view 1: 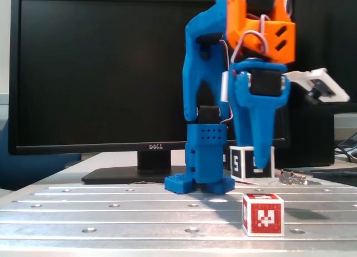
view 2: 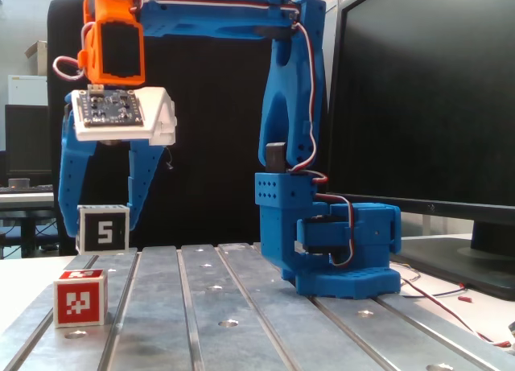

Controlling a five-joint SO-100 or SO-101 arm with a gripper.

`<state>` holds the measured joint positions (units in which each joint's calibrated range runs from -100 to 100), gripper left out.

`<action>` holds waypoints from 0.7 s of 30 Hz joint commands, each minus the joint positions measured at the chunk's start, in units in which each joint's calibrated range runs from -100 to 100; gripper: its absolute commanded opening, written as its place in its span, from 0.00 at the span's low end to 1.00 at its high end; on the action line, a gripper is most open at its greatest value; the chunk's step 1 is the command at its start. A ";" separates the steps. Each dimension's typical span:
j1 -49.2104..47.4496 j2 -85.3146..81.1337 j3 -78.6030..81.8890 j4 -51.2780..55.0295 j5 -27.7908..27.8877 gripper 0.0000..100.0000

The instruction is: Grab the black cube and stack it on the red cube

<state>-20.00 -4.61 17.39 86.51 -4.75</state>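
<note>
Pincer finger hides part of black cube; arm top cropped.

Your work surface is a slotted metal table, its long grooves and round bolt holes showing in both fixed views. Resting on it you have the red cube, sitting near the front edge at about 5 o'clock from the arm's blue base in a fixed view; in a fixed view it sits at roughly 8 o'clock from that base. The base stands on the plate. Behind, a monitor stand meets the surface.
</note>
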 commanded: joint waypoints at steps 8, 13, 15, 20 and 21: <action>0.32 4.44 -7.67 0.41 -4.40 0.18; 0.47 6.03 -10.47 1.18 -5.51 0.18; 0.25 6.53 -11.01 2.04 -5.51 0.18; 0.03 6.95 -11.01 1.69 -6.88 0.18; 0.03 6.95 -10.74 1.69 -6.93 0.18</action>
<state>-19.85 2.66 8.70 88.14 -11.41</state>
